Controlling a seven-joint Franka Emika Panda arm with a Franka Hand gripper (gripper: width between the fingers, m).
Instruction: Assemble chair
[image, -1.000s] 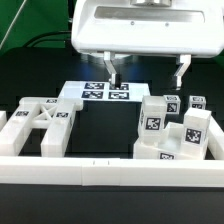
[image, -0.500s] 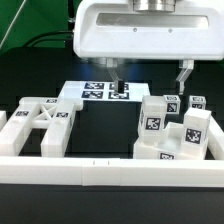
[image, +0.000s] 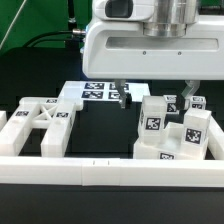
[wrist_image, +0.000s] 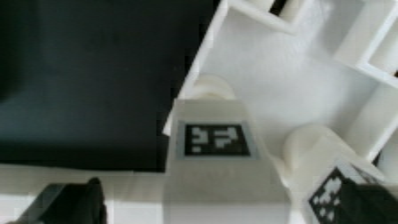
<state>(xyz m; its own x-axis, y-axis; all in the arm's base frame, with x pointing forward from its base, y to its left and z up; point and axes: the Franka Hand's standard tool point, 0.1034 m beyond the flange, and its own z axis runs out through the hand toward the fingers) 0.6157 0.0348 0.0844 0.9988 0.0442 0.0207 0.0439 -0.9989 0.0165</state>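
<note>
The chair lies in loose white tagged parts. The X-braced frame (image: 40, 125) is at the exterior view's left. A cluster of notched blocks and small cubes (image: 172, 132) stands at the right, with a tall tagged block (image: 153, 120) at its near-left corner. My gripper (image: 157, 93) hangs open and empty just above and behind this cluster, one finger (image: 125, 96) on each side of the tall block. The wrist view looks down on the tall block (wrist_image: 215, 138) and a second tagged block (wrist_image: 338, 185). Both dark fingers show beside them.
The marker board (image: 98, 92) lies behind the frame on the black table (image: 100, 130). Low white border rails (image: 110, 170) run along the front and sides. A flat white part (wrist_image: 302, 70) lies beyond the blocks in the wrist view.
The gripper has moved toward the exterior view's right and come lower, from over the marker board to over the block cluster. It stays open. The parts have not moved.
</note>
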